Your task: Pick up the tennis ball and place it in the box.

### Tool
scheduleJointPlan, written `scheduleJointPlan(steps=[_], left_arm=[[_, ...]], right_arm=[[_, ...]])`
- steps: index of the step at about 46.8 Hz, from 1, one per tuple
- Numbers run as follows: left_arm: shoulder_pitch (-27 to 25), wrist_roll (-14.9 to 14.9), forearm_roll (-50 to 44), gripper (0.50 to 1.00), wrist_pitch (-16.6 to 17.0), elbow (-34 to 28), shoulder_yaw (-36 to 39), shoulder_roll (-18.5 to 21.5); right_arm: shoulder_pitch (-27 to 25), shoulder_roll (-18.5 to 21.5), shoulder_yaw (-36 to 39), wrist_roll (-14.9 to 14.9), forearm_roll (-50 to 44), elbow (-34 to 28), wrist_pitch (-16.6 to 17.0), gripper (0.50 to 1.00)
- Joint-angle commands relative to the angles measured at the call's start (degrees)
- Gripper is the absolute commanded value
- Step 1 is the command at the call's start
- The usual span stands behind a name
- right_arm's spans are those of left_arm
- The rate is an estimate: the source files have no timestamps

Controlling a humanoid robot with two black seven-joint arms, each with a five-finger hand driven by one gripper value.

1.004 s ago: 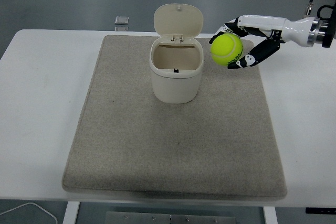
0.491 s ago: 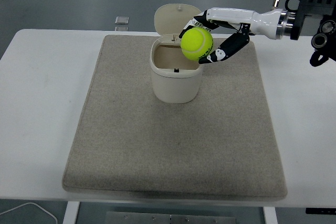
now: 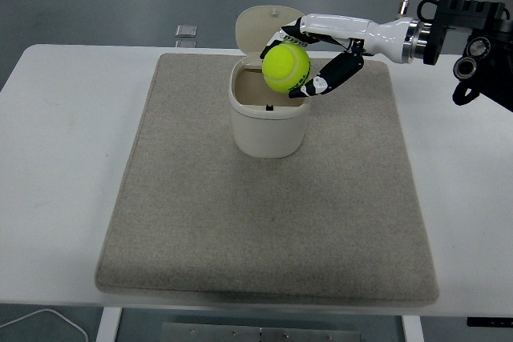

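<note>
1. One view only, the head view. Most of the task is looking done: the tennis ball (image 3: 286,67) is off the table, held in the right hand (image 3: 314,58), and is hanging over the open mouth of the box (image 3: 268,122). Letting go is what is left, in my judgement, perhaps after lowering a little.

2. The right hand is reaching in from the right edge with its white forearm nearly level and its fingers (image 3: 330,77) pointing leftward, curling around the ball: upper fingers are wrapping over the far side, and the dark lower finger is pressing under its right flank.

3. Just below the hand, the box's rim is sitting open; the ball is overlapping the rim's far right part. I cannot tell whether the ball is touching it.

4. Behind the hand, the box's lid (image 3: 258,26) is standing upright, hinged open.

5. Beneath everything, the grey mat (image 3: 208,230) is covering the white table (image 3: 64,158).

6. No left hand is showing.
</note>
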Motion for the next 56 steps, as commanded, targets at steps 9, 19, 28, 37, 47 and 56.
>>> scheduleJointPlan(steps=[9,19,28,37,47,56], left_arm=[[0.00,0.00,0.00,0.996,0.00,0.04,0.00,0.00],[0.00,0.00,0.00,0.996,0.00,0.04,0.00,0.00],[0.00,0.00,0.00,0.996,0.00,0.04,0.00,0.00],[0.00,0.00,0.00,0.996,0.00,0.04,0.00,0.00],[0.00,0.00,0.00,0.996,0.00,0.04,0.00,0.00],[0.00,0.00,0.00,0.996,0.00,0.04,0.00,0.00]], right_arm=[[-0.17,0.09,-0.54,0.00,-0.18,-0.33,-0.66,0.829],[-0.26,0.09,-0.54,0.00,-0.18,-0.33,-0.66,0.850],[-0.70,0.18,-0.63,0.00,-0.35,-0.33,-0.66,0.852],[-0.79,0.53,-0.54,0.00,-0.18,-0.33,-0.57,0.852],[-0.61,-0.26,0.16,0.00,1.14,-0.24,2.94,0.852],[-0.17,-3.07,0.42,0.00,10.62,-0.07,10.58,0.852]])
